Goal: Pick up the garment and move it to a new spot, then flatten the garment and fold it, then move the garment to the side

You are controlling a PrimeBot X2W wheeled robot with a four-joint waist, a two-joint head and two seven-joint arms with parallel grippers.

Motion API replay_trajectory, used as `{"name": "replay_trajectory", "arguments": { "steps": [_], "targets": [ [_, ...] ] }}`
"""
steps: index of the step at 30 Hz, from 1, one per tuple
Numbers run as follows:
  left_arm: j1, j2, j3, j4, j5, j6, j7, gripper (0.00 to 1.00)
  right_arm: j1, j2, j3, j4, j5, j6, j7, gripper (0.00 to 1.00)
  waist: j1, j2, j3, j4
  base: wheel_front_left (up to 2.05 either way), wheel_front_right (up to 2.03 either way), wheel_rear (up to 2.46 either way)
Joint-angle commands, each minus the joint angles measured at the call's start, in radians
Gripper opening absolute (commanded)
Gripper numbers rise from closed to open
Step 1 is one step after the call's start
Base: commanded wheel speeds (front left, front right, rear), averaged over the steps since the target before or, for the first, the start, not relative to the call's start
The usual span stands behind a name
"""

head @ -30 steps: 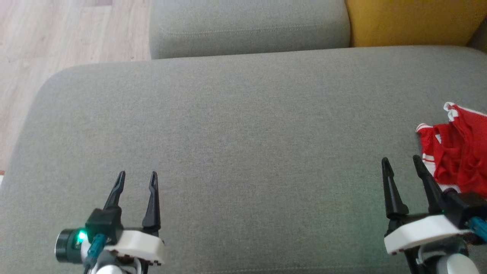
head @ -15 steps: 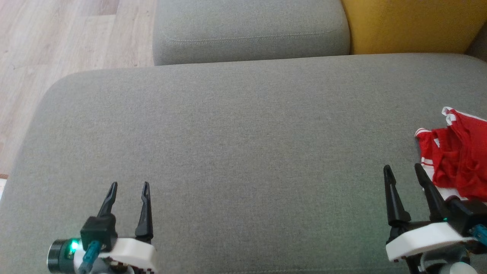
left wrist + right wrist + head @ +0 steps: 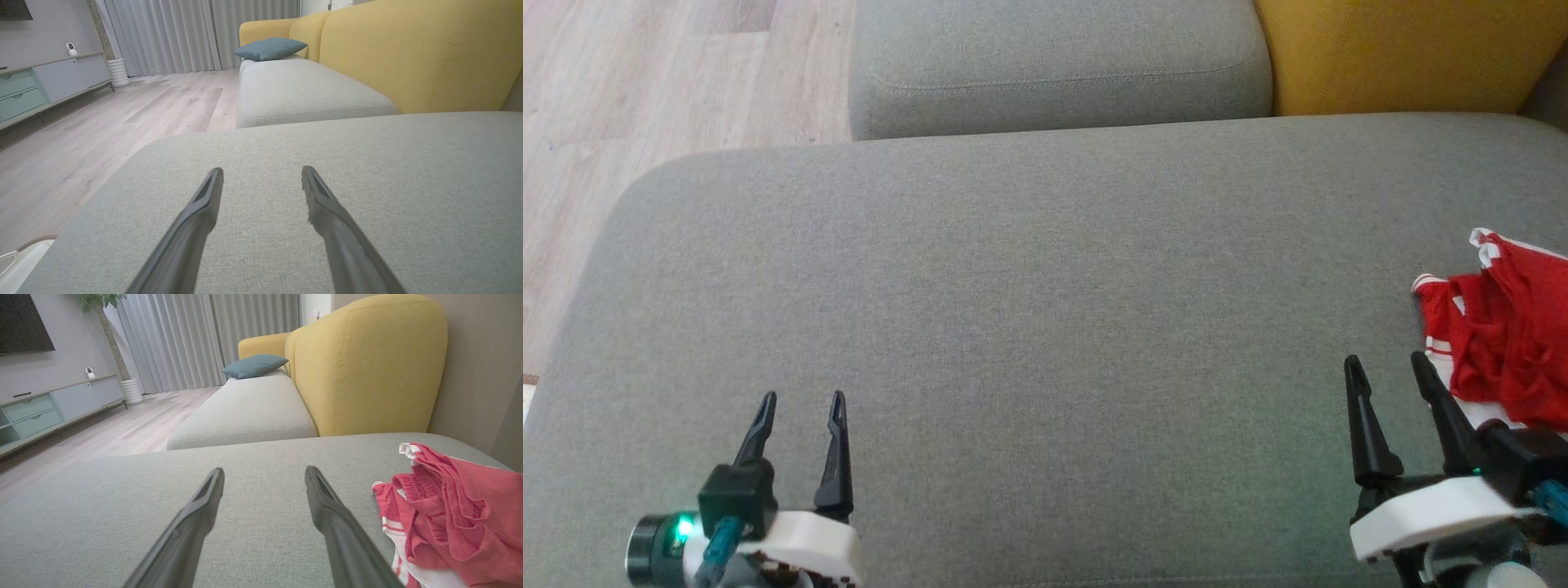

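Black-fingered and empty, the left end effector [image 3: 802, 398] hovers at the lower left of the head view over the broad grey fabric sofa seat [image 3: 1045, 286], its fingers spread wide. The right end effector [image 3: 1385, 359] at the lower right is spread just as wide and holds nothing. Just to its right, at the frame's right edge, lies the crumpled red garment with white trim [image 3: 1503, 335], bunched on the seat, neither flat nor folded. To grasp it well, I judge the right end effector should turn toward the heap, pinch a raised fold or the white-edged hem rather than the bulk, and lift until the cloth hangs free. Farther off, at the left of the right wrist view, the pale green drawers [image 3: 30, 412] of a sideboard are shut, so their contents cannot be told.
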Motion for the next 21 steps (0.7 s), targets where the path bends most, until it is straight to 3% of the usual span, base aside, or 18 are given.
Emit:
{"name": "replay_trajectory", "arguments": {
  "steps": [1, 14, 15, 21],
  "targets": [
    [-0.047, 0.021, 0.036, -0.031, -0.005, 0.008, -0.002, 1.0, -0.032, -0.005, 0.027, -0.033, 0.003, -0.001, -0.002, 1.0, 0.0, -0.0001, 0.0, 0.0, 0.0, 0.0, 0.0],
    [-0.051, 0.027, 0.029, -0.028, -0.011, 0.016, 0.0, 1.0, -0.035, -0.005, 0.03, -0.028, 0.013, -0.001, -0.001, 1.0, 0.0, -0.0001, 0.002, 0.004, 0.0, 0.0, 0.0],
    [0.0, 0.007, -0.009, 0.005, 0.0, 0.006, 0.003, 0.0, 0.0, 0.0, 0.003, 0.005, 0.009, 0.0, 0.0, 0.0, 0.0, -0.0001, 0.002, 0.005, 0.0, 0.0, 0.0],
    [0.009, -0.007, -0.007, 0.037, -0.043, -0.002, 0.01, 0.0, 0.0, -0.001, 0.006, 0.05, 0.052, 0.0, -0.001, 0.0, 0.0, -0.0001, 0.003, 0.004, 0.0, 0.0, 0.0]
  ]
}}
